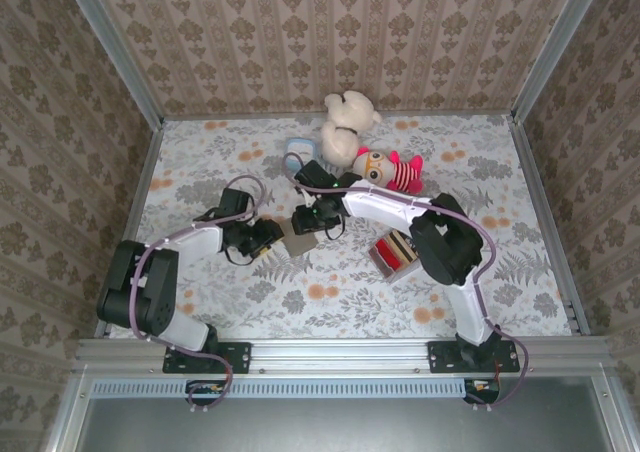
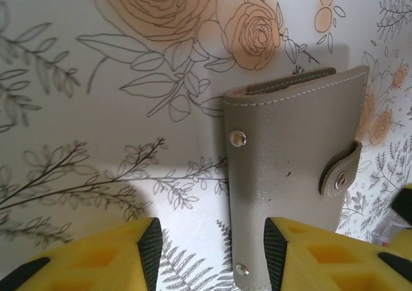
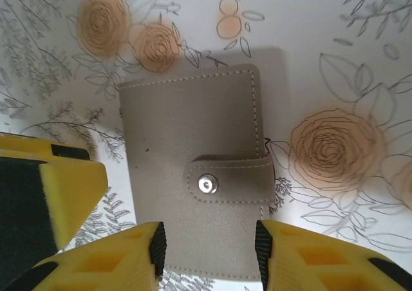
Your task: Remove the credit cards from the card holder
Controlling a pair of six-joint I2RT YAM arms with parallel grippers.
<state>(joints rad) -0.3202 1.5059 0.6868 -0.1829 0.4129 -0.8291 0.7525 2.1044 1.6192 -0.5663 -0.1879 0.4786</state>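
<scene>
The grey card holder [image 1: 298,239] lies flat and closed on the flowered table, its strap snapped shut. In the left wrist view the card holder [image 2: 293,168] has its left edge between my left gripper's [image 2: 212,255] open jaws; the right pad [image 2: 275,252] hangs over the cover and the left pad is well clear of it. My right gripper [image 3: 210,252] stands open over the near end of the card holder [image 3: 193,143], a pad close to each side edge. From above, the left gripper [image 1: 268,237] and right gripper [image 1: 318,222] flank it. The credit cards are hidden inside.
A white plush bear [image 1: 347,122] and a doll in red stripes [image 1: 390,170] sit at the back, beside a small light blue box [image 1: 298,150]. A grey tray [image 1: 395,252] with red contents stands right of the holder. The left gripper's yellow finger [image 3: 51,194] is close by.
</scene>
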